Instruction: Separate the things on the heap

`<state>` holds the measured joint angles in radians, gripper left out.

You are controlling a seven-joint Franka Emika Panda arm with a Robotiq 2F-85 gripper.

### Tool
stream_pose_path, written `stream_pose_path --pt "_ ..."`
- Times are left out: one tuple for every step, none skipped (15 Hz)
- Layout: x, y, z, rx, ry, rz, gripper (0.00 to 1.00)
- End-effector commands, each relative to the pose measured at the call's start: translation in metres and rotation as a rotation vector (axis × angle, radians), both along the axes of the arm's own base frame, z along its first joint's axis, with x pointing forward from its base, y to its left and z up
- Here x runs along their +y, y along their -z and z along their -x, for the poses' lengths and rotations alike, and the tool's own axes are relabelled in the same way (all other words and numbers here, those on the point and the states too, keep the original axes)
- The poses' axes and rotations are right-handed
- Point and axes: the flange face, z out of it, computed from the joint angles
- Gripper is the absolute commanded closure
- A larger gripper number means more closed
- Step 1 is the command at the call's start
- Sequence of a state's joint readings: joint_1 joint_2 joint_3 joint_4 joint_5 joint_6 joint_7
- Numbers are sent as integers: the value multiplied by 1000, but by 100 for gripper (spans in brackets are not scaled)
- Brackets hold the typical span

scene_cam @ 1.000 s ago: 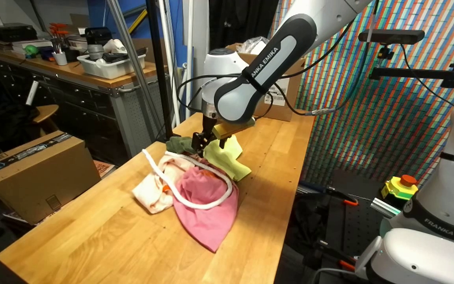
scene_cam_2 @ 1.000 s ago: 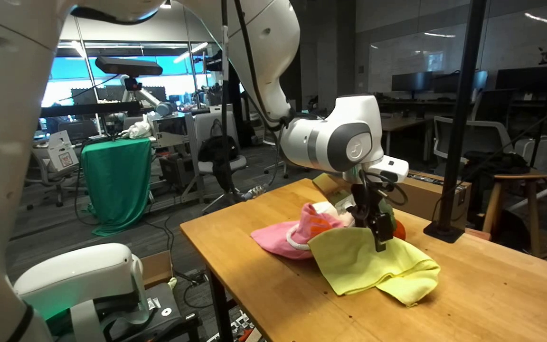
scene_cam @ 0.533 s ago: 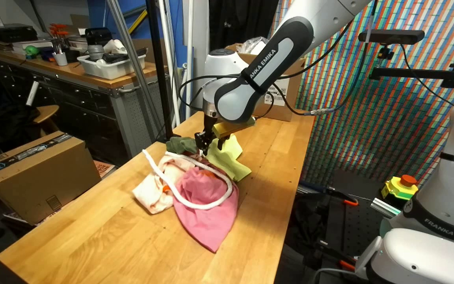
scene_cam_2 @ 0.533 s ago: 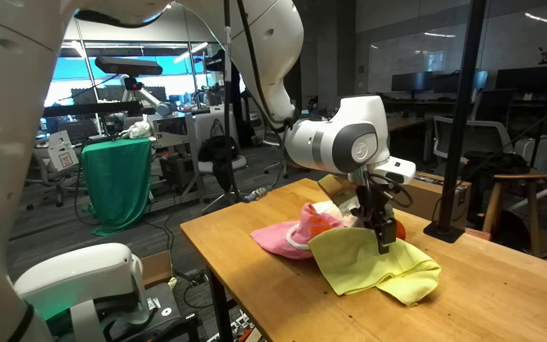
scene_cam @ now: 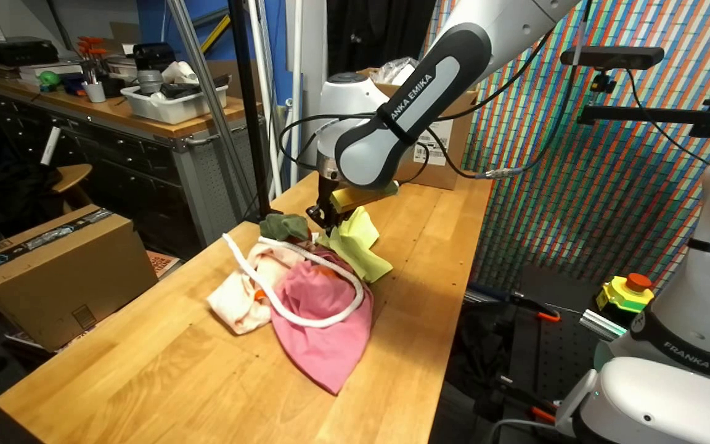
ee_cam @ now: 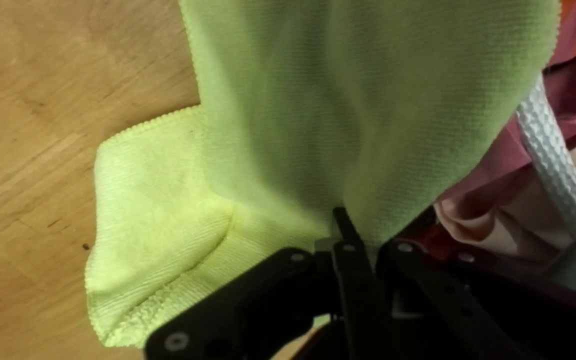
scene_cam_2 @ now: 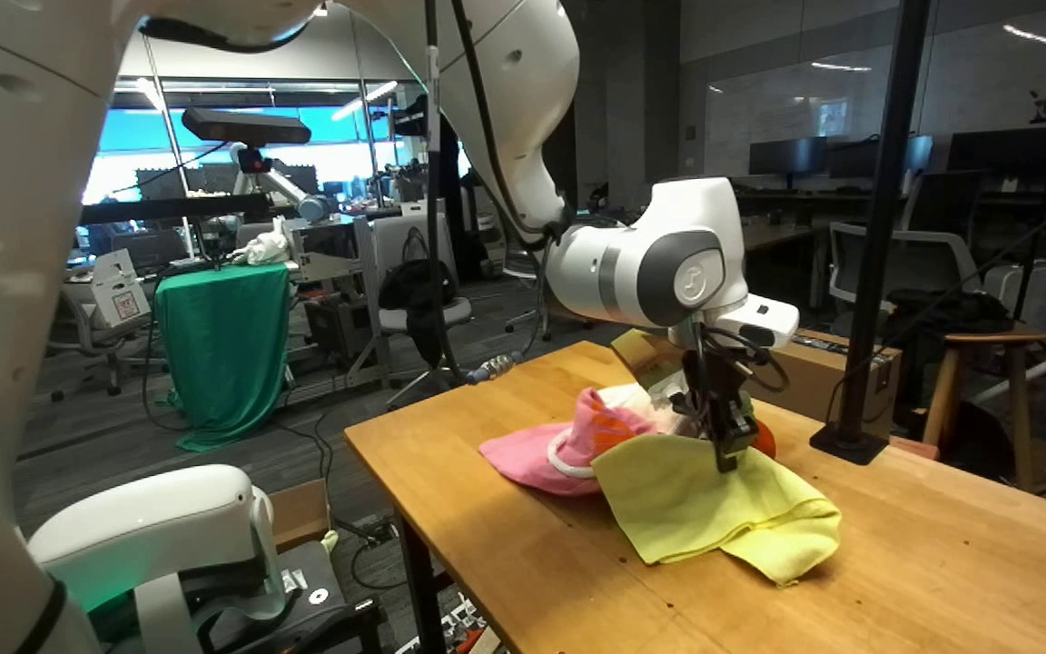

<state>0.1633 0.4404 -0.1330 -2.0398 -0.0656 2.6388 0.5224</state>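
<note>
My gripper (ee_cam: 360, 232) is shut on a gathered fold of the yellow-green cloth (scene_cam_2: 695, 509), whose folds run up to the fingers in the wrist view. Most of this cloth still lies on the table. Beside it, in an exterior view, the pink cloth (scene_cam: 324, 351) spreads towards the near side. The thin white cord (scene_cam: 307, 322) loops over the pink cloth and the cream cloth (scene_cam: 238, 311). A red round thing (scene_cam_2: 764, 440) shows partly behind the gripper. Dark green bunched material (scene_cam: 284, 226) sits at the back of the heap.
A black post (scene_cam_2: 868, 272) stands at the table's edge close to the heap. A brown cardboard box (scene_cam: 65, 277) is off the table, beyond its side. Another cardboard box (scene_cam: 435, 145) stands at the table's far end.
The gripper's jaws have come from open to shut, taking in a fold of the yellow-green cloth. The gripper has shifted slightly, away from the dark green material, and the cloth's top is now bunched.
</note>
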Motion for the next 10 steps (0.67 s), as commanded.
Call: stream_pose_path --pt "-4 -17 4 -8 42 6 93" --pt "-7 -21 6 -15 60 9 93" --pt "-10 -29 9 -26 74 6 93" --pt "-12 -36 11 -40 93 6 93" --pt "-15 -46 14 -64 112 6 93" --pt "-17 -57 15 -84 127 10 94" --pt "-20 -69 16 -107 147 16 93" --pt "-22 -81 17 -136 167 26 94" --pt "-25 -93 19 -158 188 35 94" --pt "-27 -106 21 -182 208 41 94"
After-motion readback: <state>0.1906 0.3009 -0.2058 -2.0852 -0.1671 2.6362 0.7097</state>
